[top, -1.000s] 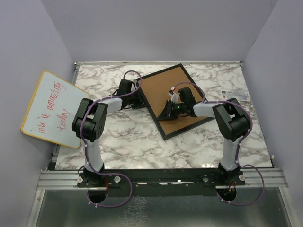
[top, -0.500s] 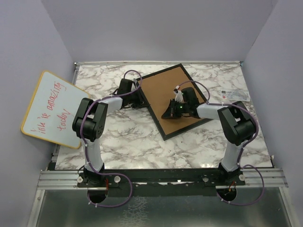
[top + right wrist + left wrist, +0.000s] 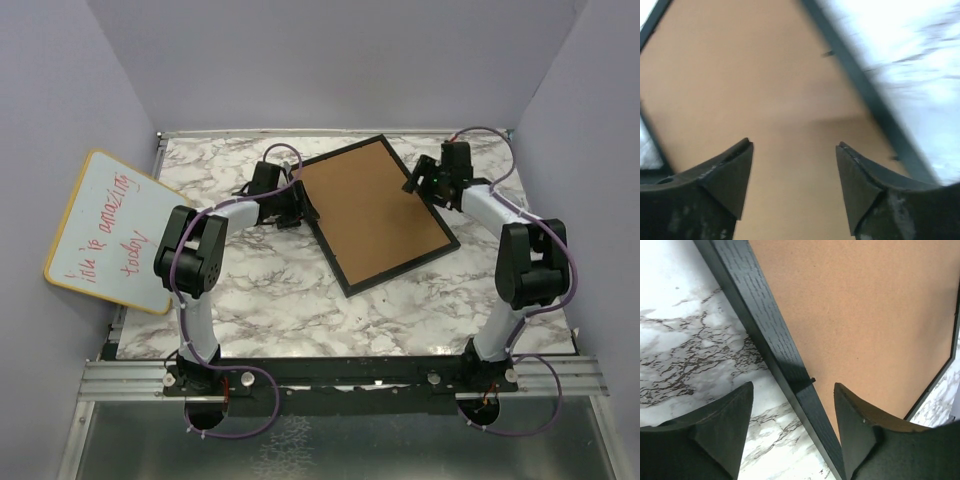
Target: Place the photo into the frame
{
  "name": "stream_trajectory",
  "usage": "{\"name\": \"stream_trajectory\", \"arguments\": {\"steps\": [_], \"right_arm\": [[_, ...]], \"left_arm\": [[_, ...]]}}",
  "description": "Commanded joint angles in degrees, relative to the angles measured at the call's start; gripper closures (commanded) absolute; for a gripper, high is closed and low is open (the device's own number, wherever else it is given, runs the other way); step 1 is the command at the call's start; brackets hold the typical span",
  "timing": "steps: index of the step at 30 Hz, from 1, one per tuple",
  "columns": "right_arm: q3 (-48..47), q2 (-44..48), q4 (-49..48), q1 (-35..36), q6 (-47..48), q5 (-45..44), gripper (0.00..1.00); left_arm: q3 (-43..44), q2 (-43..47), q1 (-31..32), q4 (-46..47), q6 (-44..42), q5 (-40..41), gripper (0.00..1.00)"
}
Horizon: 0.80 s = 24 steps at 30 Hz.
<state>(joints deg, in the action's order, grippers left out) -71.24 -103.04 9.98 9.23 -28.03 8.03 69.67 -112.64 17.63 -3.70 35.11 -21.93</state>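
Note:
The black frame [image 3: 400, 270] lies face down at an angle on the marble table, and its brown backing board [image 3: 375, 215] fills it. The photo is hidden. My left gripper [image 3: 297, 205] is open at the frame's left side. In the left wrist view its fingers stand on either side of the black rail [image 3: 770, 335], one over marble and one over the board [image 3: 865, 315], with nothing gripped between them [image 3: 793, 385]. Over the frame's far right edge my right gripper [image 3: 418, 180] is open. Its wrist view shows empty fingers [image 3: 794, 143] above the board [image 3: 765, 75], with the rail [image 3: 865, 90] to the right.
A yellow-rimmed whiteboard [image 3: 110, 230] with red writing leans off the table's left edge. At the back right a small white card [image 3: 495, 197] lies on the marble. Purple walls close in the table on three sides.
Both grippers have opened. The right arm swung from the middle of the backing board up to the frame's far right edge. The left gripper stays at the left rail.

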Motion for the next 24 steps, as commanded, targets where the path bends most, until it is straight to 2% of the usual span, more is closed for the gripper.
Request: {"name": "stream_trajectory", "arguments": {"steps": [1, 5, 14, 19, 24], "right_arm": [[-0.7, -0.6, 7.1, -5.4, 1.7, -12.6, 0.24], [-3.4, -4.6, 9.4, -8.8, 2.4, -9.8, 0.19], [-5.0, -9.4, 12.3, -8.9, 2.6, -2.5, 0.18], [-0.1, -6.0, 10.6, -8.9, 3.4, 5.6, 0.19], [8.1, -0.9, 6.1, -8.9, 1.2, 17.2, 0.24]], "left_arm": [[0.4, -1.0, -0.2, -3.4, -3.6, -2.8, 0.3], [-0.6, 0.0, -0.2, -3.5, -3.4, -2.1, 0.26], [-0.7, -1.1, -0.1, -4.1, -2.3, -2.4, 0.23], [2.7, -3.0, 0.0, -3.9, -1.8, -3.4, 0.23], [8.0, -6.6, 0.3, -4.0, -0.9, -3.9, 0.25]]}}
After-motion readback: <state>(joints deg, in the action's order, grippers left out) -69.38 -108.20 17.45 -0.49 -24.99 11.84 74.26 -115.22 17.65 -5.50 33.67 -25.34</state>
